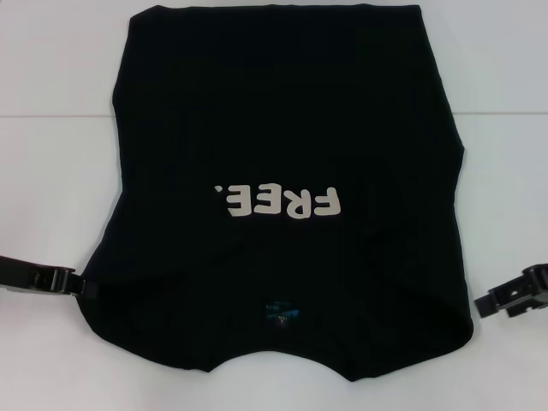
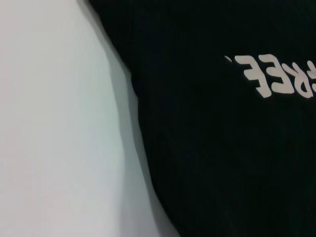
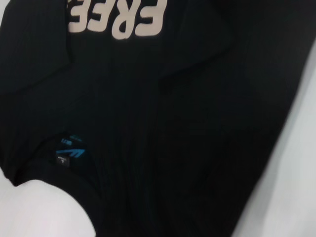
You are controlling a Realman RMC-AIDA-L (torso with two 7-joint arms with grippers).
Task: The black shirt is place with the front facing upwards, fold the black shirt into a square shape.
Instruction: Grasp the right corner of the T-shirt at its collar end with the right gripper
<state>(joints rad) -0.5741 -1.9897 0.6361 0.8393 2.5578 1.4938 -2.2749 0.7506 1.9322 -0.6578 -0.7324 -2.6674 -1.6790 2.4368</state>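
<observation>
the black shirt (image 1: 282,128) lies flat on the white worktop (image 1: 60,77), front up, with its collar end toward the robot and the hem at the far side. the cream "free!" lettering (image 1: 278,203) sits mid-chest, and a small blue mark (image 1: 281,315) shows just inside the collar. both sleeves look tucked in, so the sides run fairly straight. the left gripper (image 1: 81,287) is low at the shirt's left edge near the shoulder, right against the cloth; i cannot tell whether it is apart or together. the right gripper (image 1: 484,304) sits just beside the shirt's right edge, and it is partly open.
</observation>
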